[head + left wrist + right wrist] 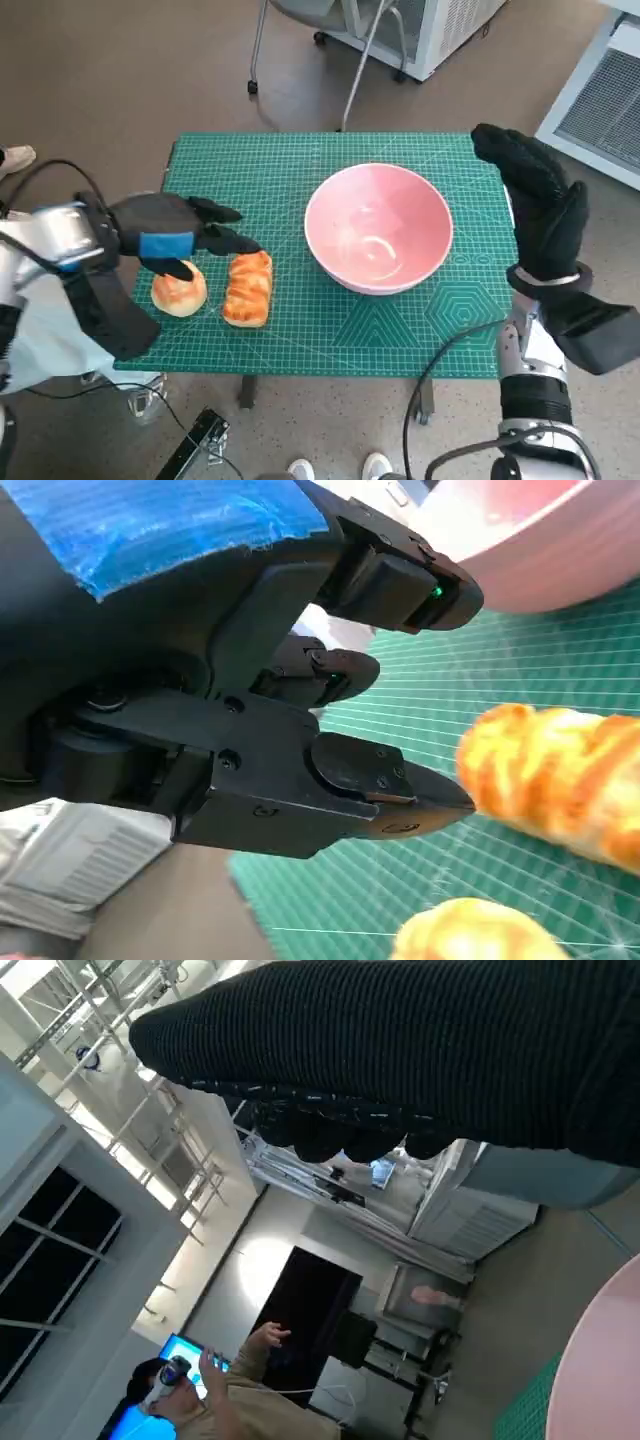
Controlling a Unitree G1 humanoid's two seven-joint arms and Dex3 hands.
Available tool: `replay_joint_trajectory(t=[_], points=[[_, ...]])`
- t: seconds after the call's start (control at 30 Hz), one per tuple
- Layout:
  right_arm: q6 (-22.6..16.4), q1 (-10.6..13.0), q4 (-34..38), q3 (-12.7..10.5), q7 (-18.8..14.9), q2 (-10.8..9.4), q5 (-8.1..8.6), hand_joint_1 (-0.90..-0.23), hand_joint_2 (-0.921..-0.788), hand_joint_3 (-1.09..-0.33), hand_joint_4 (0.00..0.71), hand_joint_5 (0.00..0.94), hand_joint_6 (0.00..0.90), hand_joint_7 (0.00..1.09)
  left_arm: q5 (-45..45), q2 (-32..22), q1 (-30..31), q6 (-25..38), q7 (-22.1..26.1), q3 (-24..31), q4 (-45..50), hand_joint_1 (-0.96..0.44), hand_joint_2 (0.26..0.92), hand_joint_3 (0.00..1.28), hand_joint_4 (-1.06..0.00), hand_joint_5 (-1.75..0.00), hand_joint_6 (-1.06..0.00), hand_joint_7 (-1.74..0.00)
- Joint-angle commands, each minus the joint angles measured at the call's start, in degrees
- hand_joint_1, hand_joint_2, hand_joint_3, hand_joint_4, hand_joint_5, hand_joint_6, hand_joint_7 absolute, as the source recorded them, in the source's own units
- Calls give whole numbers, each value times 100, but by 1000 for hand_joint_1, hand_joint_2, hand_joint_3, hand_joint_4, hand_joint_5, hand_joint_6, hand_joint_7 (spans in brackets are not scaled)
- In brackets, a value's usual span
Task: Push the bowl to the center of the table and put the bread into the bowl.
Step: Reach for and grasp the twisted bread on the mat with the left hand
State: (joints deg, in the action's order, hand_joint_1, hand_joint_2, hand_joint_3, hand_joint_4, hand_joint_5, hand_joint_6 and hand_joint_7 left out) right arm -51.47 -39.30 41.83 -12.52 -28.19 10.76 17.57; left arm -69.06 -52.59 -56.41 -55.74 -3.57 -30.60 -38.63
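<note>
No readable labels anywhere; left hand point(175, 235) is hovering open-fingered over the long bread point(248, 288), right hand point(540, 205) is hanging open beside the pink bowl point(378, 228).

A lab or workshop; green cutting mat point(330, 330) on the small table; white equipment cabinet point(420, 30); metal racking point(150, 1090); a person point(215, 1400) nearby.
</note>
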Motion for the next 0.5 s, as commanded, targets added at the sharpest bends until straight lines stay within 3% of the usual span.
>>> replay_joint_trajectory(t=[0.03, 0.5], points=[[-16, 142, 89, -8, 67, 7, -89, -635, -921, -744, 334, 14, 27, 751, -194, 108, -258, -84, -383, -286, -264, 77, 921, 156, -275, -8, -422, -39], [-93, 222, 83, 2, 215, 7, -201, -630, -921, -744, 338, 13, 37, 732, -582, 466, -590, -91, -1223, -1038, -907, -6, 921, 97, -294, -10, -455, -43]])
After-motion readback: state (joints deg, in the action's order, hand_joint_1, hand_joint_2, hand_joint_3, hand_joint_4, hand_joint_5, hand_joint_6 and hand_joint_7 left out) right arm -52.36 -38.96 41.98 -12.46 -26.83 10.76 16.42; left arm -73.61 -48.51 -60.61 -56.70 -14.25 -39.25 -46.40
